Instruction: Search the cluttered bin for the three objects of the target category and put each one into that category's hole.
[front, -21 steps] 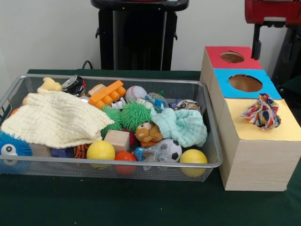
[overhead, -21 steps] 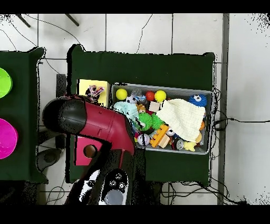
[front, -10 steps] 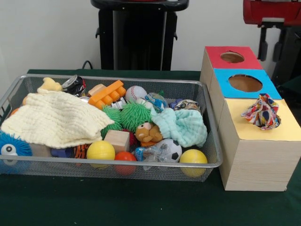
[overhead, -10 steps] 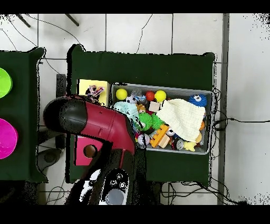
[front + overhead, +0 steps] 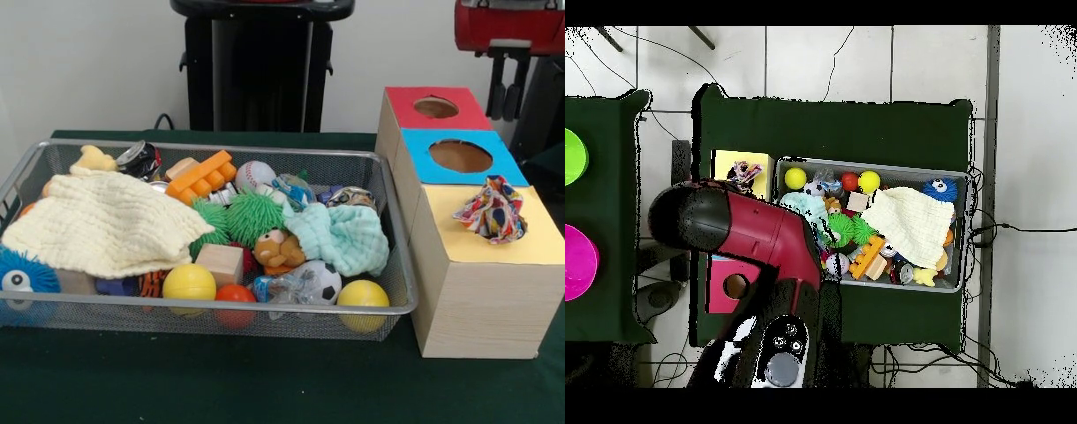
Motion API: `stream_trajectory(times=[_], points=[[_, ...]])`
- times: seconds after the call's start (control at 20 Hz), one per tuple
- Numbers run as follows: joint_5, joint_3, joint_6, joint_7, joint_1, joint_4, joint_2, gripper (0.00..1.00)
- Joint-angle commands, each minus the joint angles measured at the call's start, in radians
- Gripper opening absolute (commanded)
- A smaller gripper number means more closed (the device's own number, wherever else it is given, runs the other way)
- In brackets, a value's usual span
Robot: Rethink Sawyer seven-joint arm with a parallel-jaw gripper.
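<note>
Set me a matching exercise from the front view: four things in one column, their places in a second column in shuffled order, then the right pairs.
Things
1. colourful rag
2. cream cloth
3. soccer ball
4. crushed can

Places
A. far left corner of the wire bin
B. on the yellow top of the box
C. at the bin's front wall, beside a yellow ball
D. spread over the bin's left half

Pairs: 1-B, 2-D, 3-C, 4-A
</note>
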Motion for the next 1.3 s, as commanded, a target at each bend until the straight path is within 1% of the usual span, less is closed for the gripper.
stream_trajectory(times=[0.05,0.5,0.7,0.95,1.3], points=[[-0.039,0.059,-0.092,0.183,-0.028,-0.014,0.118,0.00],[-0.008,0.096,-0.240,0.194,-0.033,-0.036,0.206,0.00],[0.005,0.118,-0.289,0.193,-0.038,-0.027,0.221,0.00],[0.021,0.140,-0.308,0.199,-0.041,-0.018,0.218,0.00],[0.038,0.140,-0.265,0.226,-0.026,-0.013,0.189,0.00]])
